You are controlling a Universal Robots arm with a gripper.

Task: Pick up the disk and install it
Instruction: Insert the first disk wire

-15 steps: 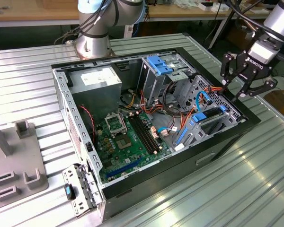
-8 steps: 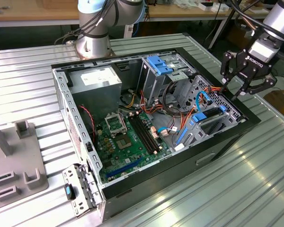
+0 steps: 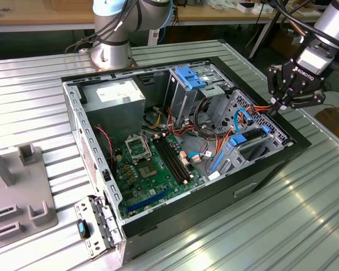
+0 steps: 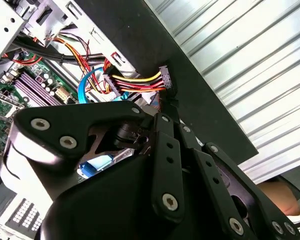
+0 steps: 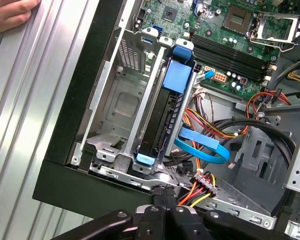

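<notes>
Gripper (image 5: 161,197): nearest in both wrist views. Its 2 fingers are shut on the end of the plug with yellow and red wires, hanging just above the corner of the case (image 3: 260,186) on the exterior view's right.
Disk (image 5: 166,120): on edge in the cage (image 5: 115,110) at that corner, running from the case's wall toward the board, with a blue frame round it and a blue tab at the board end.
Cables: 1 blue ribbon (image 5: 202,147) loops just beside the disk. 1 plug (image 5: 204,181) with yellow and red wires is held in the fingertips, apparently plugged into nothing.
Hand (image 5: 7,12): a person's, resting on the table (image 3: 305,226) beside the case's wall.
Step, judged: taking hold of the plug; the disk looks home or nearly so.
Doing it well: any push should run along the rails, square to the slot; keep the tips off the wires and the ribbon out of the slot.
</notes>
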